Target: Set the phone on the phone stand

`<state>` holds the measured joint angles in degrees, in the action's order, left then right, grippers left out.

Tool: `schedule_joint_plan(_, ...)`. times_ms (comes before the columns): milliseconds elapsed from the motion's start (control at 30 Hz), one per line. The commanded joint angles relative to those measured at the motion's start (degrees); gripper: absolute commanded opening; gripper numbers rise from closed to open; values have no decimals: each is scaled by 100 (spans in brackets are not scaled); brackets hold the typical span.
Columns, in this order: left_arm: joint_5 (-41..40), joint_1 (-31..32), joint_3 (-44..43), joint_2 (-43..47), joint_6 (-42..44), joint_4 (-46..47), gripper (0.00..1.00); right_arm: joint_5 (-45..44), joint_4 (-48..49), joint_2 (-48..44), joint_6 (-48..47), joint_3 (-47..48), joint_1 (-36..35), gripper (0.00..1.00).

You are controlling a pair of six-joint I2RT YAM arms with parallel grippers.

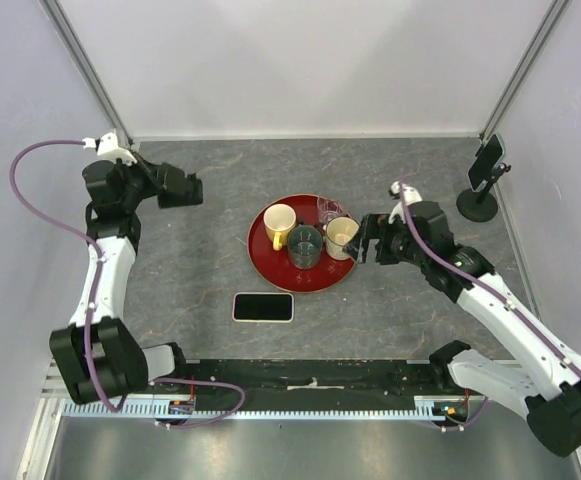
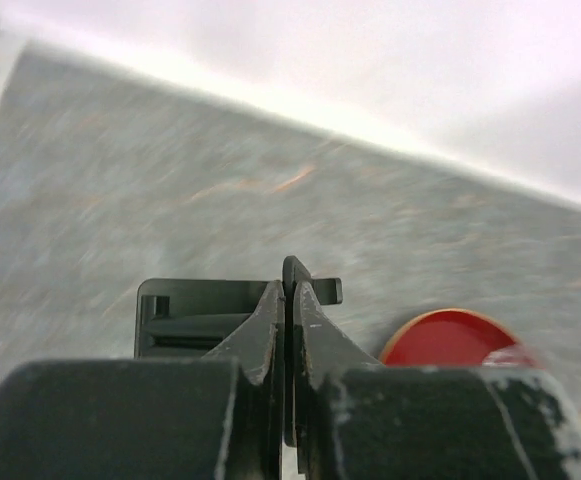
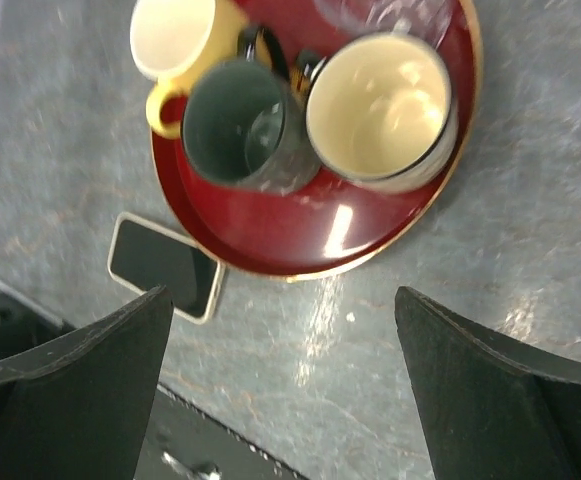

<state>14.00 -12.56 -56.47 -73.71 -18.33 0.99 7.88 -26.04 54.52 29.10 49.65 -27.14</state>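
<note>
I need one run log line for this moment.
phone: flat on table beside tray | left tool: shut on a black object | right tool: open, near tray

your left gripper point(image 2: 290, 290): jaws pressed tight together | your left arm point(image 1: 100, 270): folded up at the left side | your right gripper point(image 3: 282, 300): jaws wide apart, tilted toward the tray | your right arm point(image 1: 500, 300): stretched toward the middle

Red tray point(image 3: 270, 215) of 3 cups point(image 3: 375, 105), phone point(image 3: 160, 265) beside its rim, wide-spread claw point(image 3: 282, 300) above
</note>
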Motion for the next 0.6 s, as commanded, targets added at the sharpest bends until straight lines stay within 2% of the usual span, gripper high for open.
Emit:
schedule_joint_plan(0, 2236, 131, 171, 550, -469, 2181, 2, 109, -182, 234, -536, 343, -520, 98)
schedule_joint_plan(67, 3010, 192, 294, 673, -864, 2789, 2, 56, -86, 252, -756, 484, -915, 98)
schedule_joint_plan(167, 4011, 402, 505, 744, -1470, 4256, 2, 91, 108, 261, -1098, 738, -1434, 98)
schedule_joint_plan(233, 4643, 604, 488, 727, -1761, 4898, 2, 196, 170, 261, -1283, 879, -1723, 94)
schedule_joint_plan(267, 4830, 892, 444, 718, -1736, 4901, 2, 257, 178, 278, -1389, 1063, -1786, 90)
schedule_joint_plan(300, 5197, 1035, 391, 718, -1657, 4867, 2, 319, 109, 278, -1572, 1178, -1830, 81)
schedule_joint_plan(367, 5350, 1464, 321, 762, -1656, 4822, 2, 381, 3, 374, -1688, 1503, -1857, 72)
schedule_joint_plan(467, 5631, 1974, 320, 893, -1578, 4840, 2, 775, -217, 593, -1960, 1986, -1883, 68)
schedule_joint_plan(533, 5737, 2230, 329, 1016, -1446, 4779, 2, 882, -348, 717, -2057, 2389, -1927, 69)
schedule_joint_plan(567, 5745, 2457, 321, 1034, -1420, 4700, 2, 856, -471, 857, -2066, 2540, -1936, 72)
